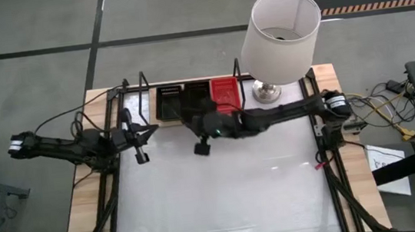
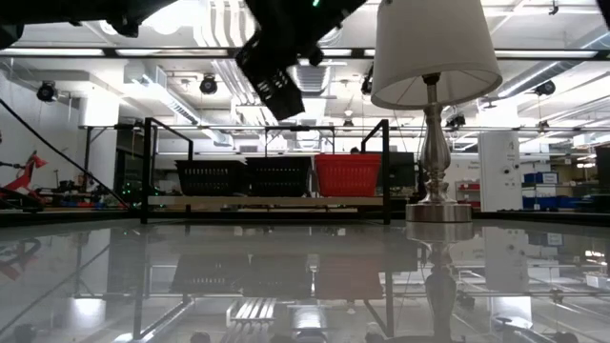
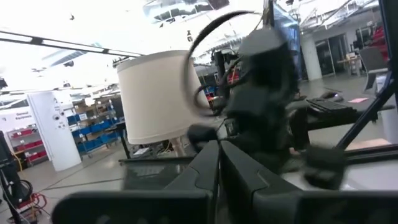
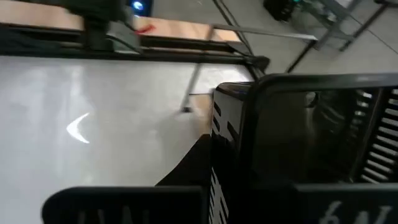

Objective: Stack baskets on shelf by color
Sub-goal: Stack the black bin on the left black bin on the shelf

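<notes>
Two black baskets [image 1: 169,101] [image 1: 196,94] and a red basket [image 1: 224,92] stand side by side on the shelf [image 2: 267,202] at the table's far edge. Another black basket [image 2: 274,71] hangs tilted high above the table's middle, in front of the shelf, with my right gripper [image 1: 203,136] shut on it. My left gripper [image 1: 140,150] is shut and holds nothing. It hovers over the table's left part, pointing toward the right arm. My right gripper holds the black basket by a slotted wall at its rim [image 4: 222,127]. One finger [image 4: 186,171] lies on the outside of the wall, and the basket hides the other. The basket is lifted clear of the table and tilted.
A table lamp with a white shade [image 1: 279,27] stands on its metal foot [image 2: 438,211] at the far right, beside the shelf's right upright [image 2: 386,171]. The white tabletop [image 1: 224,199] stretches toward the near edge.
</notes>
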Available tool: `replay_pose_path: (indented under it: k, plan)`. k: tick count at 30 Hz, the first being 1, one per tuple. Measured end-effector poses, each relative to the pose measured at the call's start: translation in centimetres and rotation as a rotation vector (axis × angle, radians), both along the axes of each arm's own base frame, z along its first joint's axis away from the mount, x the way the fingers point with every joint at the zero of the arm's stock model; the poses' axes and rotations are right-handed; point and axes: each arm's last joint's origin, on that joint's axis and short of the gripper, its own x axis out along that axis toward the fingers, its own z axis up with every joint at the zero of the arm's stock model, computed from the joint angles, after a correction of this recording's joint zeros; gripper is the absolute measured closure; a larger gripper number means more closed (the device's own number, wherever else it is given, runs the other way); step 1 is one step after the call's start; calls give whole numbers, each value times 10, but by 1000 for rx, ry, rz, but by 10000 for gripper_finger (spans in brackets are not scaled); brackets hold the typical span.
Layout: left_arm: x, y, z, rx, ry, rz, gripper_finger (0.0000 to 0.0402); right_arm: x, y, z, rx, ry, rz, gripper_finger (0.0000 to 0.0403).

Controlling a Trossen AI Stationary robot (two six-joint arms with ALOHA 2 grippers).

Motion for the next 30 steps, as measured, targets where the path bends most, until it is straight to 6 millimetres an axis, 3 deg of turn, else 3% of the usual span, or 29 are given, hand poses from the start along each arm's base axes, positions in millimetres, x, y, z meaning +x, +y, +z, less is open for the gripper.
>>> replay_pose_path:
  k: [5,18,30]
  plan:
    - [-2,0,-2,-2,-6,0,402,22,-29,-9,-54,40,-26,394]
    - [-15,2,-8,-7,-80,-1,402,82,-67,-21,-93,124,-9,394]
    - [-17,2,-7,4,-86,-29,402,105,-95,-46,-86,185,-50,394]
